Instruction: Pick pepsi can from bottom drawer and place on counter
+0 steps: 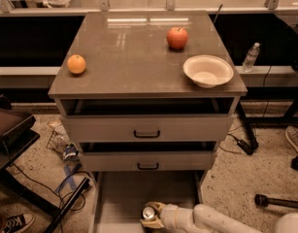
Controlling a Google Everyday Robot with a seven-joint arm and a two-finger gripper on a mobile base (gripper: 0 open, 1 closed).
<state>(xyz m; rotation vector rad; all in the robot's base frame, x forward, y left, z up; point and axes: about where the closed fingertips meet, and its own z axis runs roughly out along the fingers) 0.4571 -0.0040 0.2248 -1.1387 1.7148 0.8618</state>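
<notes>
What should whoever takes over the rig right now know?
Gripper: down in the bottom drawer, closed around the can.
Can: upright on the drawer floor, near the front.
Counter: holds an orange, apple and bowl.
Done: drawer open, can reached.
Left: lift the can out, set it on the counter.
</notes>
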